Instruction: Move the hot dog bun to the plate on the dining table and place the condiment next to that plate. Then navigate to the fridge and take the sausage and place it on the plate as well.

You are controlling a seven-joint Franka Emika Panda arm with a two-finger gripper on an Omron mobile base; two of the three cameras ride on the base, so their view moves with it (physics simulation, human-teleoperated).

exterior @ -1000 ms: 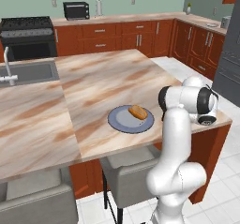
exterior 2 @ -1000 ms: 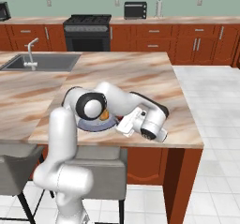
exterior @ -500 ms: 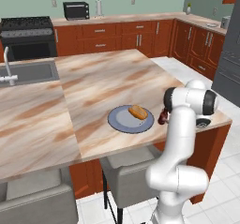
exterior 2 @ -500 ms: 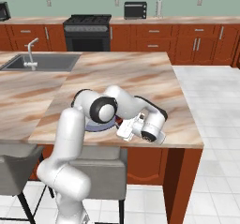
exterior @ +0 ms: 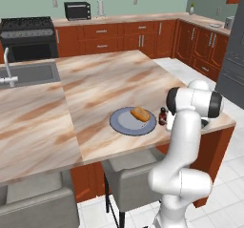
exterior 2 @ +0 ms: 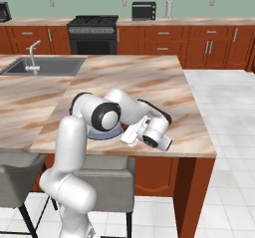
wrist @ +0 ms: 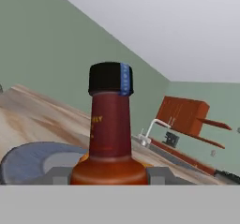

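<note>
Since a second ago the arm has swung its hand in toward the plate's right edge, and the bottle [exterior: 163, 116] now sits in the gripper just right of the plate [exterior: 125, 122], where before it was behind the arm. The bun [exterior: 140, 114] lies on the plate's far right part.

In the hand view the gripper [wrist: 108, 175] sits around the bottle's upper body, partly closed, grey pads flanking its shoulders; it looks like a grip, though actual contact is cut off at the bottom edge. Whether the bottle's base already rests on the table is hard to tell.

My guess is the bottle is rigid, light, smooth and tall for its base, so tippy. Holding the wider body, as now, suits it better than the narrow neck.

In the right base view the arm hides bottle, bun and most of the plate.
</note>
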